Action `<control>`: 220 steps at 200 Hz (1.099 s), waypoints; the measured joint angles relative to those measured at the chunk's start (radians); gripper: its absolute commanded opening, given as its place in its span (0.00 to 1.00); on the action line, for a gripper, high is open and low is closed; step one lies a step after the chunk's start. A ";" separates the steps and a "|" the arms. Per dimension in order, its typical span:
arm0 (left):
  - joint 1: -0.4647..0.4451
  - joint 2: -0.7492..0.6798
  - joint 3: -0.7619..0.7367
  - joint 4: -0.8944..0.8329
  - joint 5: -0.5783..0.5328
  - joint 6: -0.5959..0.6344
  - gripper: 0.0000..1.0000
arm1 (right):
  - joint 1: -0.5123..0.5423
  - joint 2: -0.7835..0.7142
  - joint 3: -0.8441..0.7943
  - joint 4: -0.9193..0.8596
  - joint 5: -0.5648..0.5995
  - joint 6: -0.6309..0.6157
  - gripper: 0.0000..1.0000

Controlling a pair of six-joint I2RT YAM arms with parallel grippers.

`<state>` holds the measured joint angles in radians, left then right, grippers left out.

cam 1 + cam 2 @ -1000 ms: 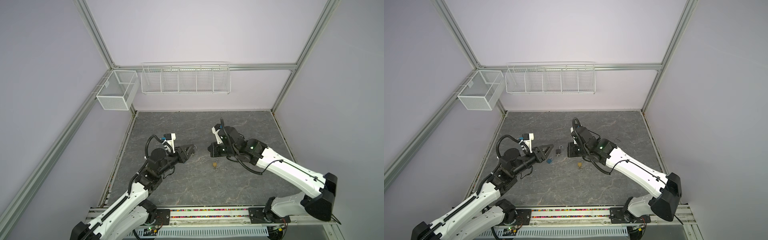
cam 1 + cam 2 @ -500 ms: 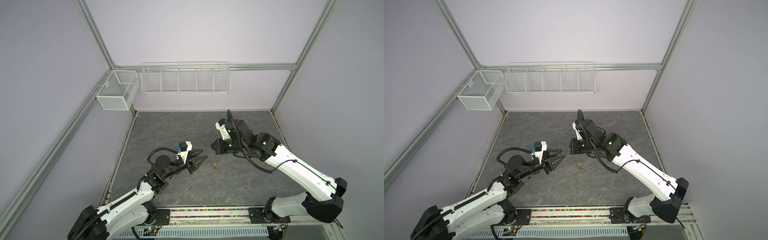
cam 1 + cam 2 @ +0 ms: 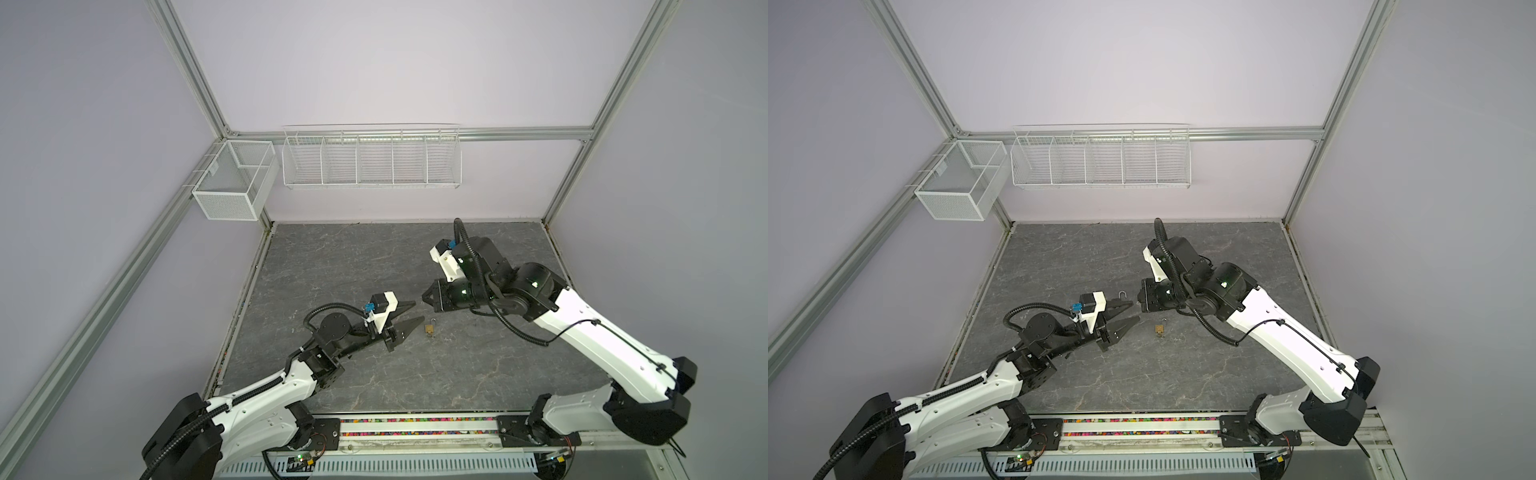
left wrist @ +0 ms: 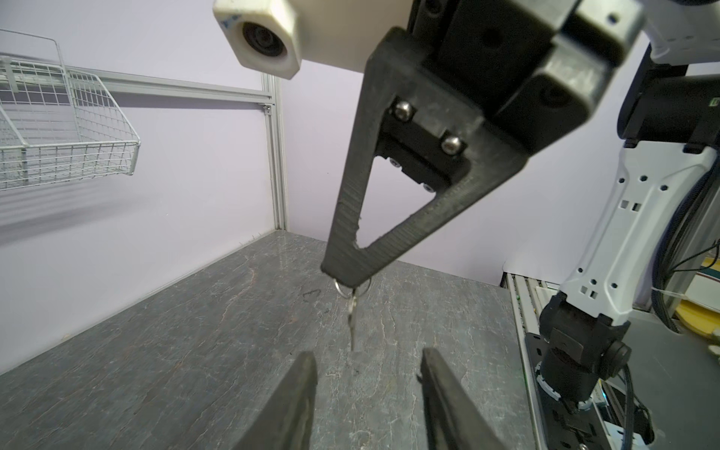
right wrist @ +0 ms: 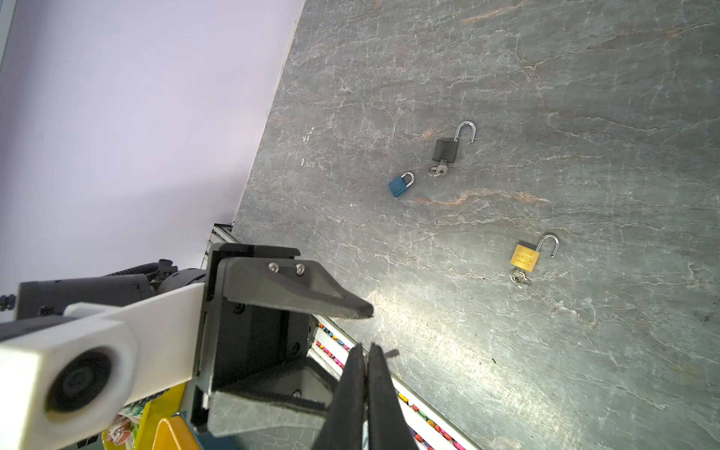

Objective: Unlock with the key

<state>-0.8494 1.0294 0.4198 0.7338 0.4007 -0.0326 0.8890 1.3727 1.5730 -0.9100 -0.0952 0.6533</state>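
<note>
My right gripper (image 4: 348,283) is shut on the ring of a small silver key (image 4: 352,323), which hangs down from its tips. My left gripper (image 4: 368,360) is open just before the key, nothing between its fingers (image 4: 307,389). In both top views the two grippers (image 3: 417,312) (image 3: 424,297) nearly meet at the table's middle. In the right wrist view a blue padlock (image 5: 400,184) lies with its shackle closed. A black padlock (image 5: 446,150) and a brass padlock (image 5: 526,257) lie with open shackles and keys in them. The brass padlock (image 3: 430,329) lies just right of the left gripper.
A white wire rack (image 3: 371,157) hangs on the back wall and a mesh basket (image 3: 232,183) on the left wall, above the grey stone table (image 3: 374,257). A rail with coloured beads (image 3: 415,432) runs along the front edge. The black padlock's shackle (image 3: 1122,296) shows behind the left gripper.
My left arm has reached right, bringing its open gripper up to the right gripper. The right arm's body has shifted right while its shut tips stayed nearly in place.
</note>
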 measured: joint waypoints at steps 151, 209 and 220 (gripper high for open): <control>-0.003 0.130 0.028 0.100 0.044 -0.011 0.13 | 0.005 -0.001 0.000 -0.007 -0.006 -0.003 0.07; -0.003 0.126 0.030 0.099 0.051 -0.018 0.00 | 0.004 -0.013 -0.002 -0.007 -0.002 -0.005 0.07; -0.003 0.126 0.031 0.099 0.053 -0.018 0.00 | 0.003 -0.015 -0.002 -0.007 -0.002 -0.008 0.07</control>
<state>-0.8524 1.1557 0.4511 0.8326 0.4541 -0.0509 0.8925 1.3579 1.5707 -0.9169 -0.0971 0.6456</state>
